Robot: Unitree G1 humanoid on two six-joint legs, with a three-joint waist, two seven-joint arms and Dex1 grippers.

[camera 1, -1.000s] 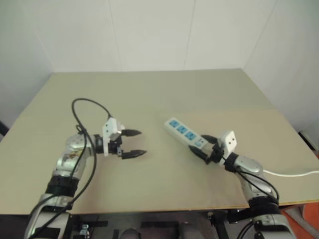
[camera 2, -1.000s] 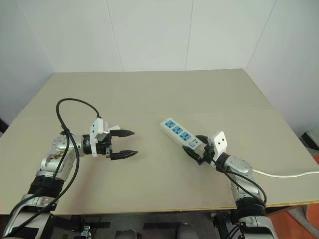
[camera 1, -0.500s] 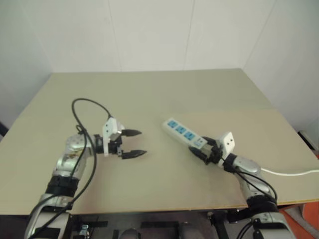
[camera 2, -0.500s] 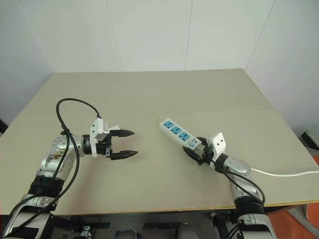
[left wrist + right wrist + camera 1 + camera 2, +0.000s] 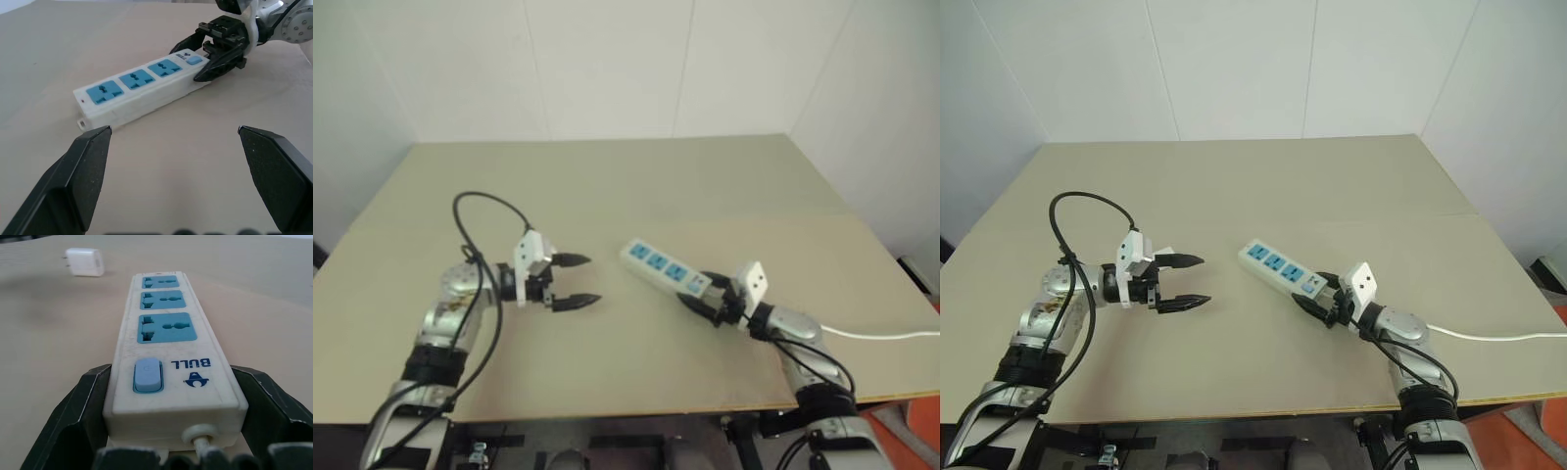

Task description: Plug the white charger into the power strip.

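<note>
A beige tabletop (image 5: 1263,186) stands in a corner of plain white walls (image 5: 1234,69). The power strip (image 5: 1280,269) lies flat on it, a little right of the middle, with its three blue sockets facing up. The right tool (image 5: 1317,302) grasps the switch end of the strip, one black finger on each long side, as the right wrist view shows. A thin white cord (image 5: 1489,336) runs from that end toward the right edge of the tabletop. The left tool (image 5: 1181,283) is to the left of the strip, apart from it, with its two fingers spread wide and nothing between them. The white charger (image 5: 84,262) lies on the tabletop beyond the far end of the strip, not touching it.
</note>
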